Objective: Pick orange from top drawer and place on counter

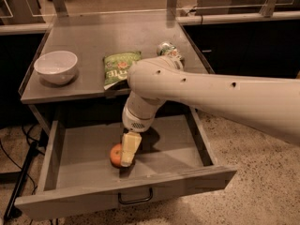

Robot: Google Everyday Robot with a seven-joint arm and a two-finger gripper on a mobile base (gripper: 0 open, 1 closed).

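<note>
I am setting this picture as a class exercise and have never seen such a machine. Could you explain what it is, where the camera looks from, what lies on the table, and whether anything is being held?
The big pale tube coming in from the right is the robot's single arm. At its end is the claw, the part that grasps things. There is only one camera, and it looks down over the arm at a grey metal counter whose top drawer is pulled open. On the counter are a white bowl at the left, a green snack bag in the middle, and a can just behind the arm. An orange is in the drawer. The claw hangs down into the drawer right at the orange and partly covers it. The claw is open and does not yet grip the fruit, which appears to sit on the drawer floor.
</note>
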